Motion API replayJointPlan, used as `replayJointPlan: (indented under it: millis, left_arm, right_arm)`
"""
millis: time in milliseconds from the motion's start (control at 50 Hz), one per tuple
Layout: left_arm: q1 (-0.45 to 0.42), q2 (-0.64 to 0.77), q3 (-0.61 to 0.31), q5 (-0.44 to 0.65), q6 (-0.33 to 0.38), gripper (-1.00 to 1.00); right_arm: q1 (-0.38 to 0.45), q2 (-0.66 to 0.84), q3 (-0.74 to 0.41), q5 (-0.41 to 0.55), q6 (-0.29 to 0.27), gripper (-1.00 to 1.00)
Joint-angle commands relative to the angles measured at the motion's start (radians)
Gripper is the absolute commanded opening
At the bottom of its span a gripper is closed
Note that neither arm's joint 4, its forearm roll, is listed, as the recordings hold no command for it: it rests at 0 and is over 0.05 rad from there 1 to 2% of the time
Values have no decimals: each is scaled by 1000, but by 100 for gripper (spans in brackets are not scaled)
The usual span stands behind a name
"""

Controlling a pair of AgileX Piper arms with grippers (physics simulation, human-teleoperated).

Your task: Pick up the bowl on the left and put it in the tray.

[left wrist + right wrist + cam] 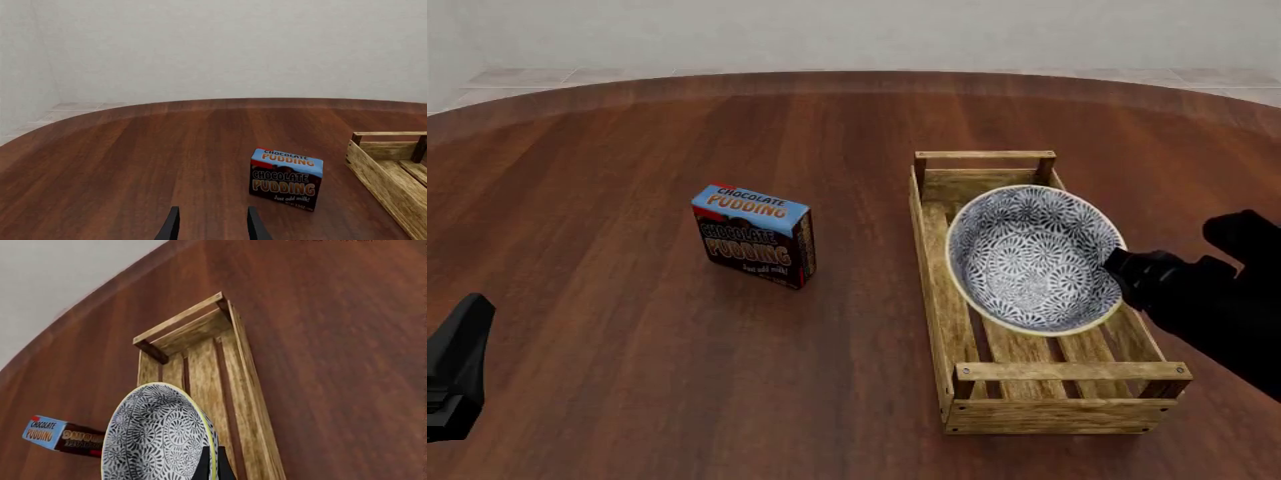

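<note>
Step in hand: as I judge it, setting the bowl [1034,258] down into the tray [936,290]; the lift and carry look done, the release is not.
Right gripper [213,465]: its two dark fingers pinch the thin yellowish rim of the bowl, one finger on each face of the wall, so the jaws are clenched on the bowl.
Bowl relative to the jaws: it stands out ahead of the fingertips, tilted up on its side, with the patterned inside facing the front camera.
Tray relative to the jaws: its slats lie under and beyond the bowl; whether the bowl already touches them I cannot tell.
How to do it well: level the bowl first, lower it until the base rests on the slats between the long sides, and only then part the jaws; a release while it is tilted could let it roll against a side rail.
Left gripper [212,225]: jaws parted, nothing between them, with the pudding box [286,178] ahead of them.
</note>
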Motion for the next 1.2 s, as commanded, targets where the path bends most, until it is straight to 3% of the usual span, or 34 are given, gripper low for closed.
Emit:
replayJointPlan:
  millis: [20, 1200]
  left_arm:
    - [0, 0, 0, 0, 0, 100]
    - [0, 0, 0, 0, 0, 100]
  right_arm:
    - [-7, 14, -10, -14, -2, -100]
    - [-3, 117, -12, -96, -31, -100]
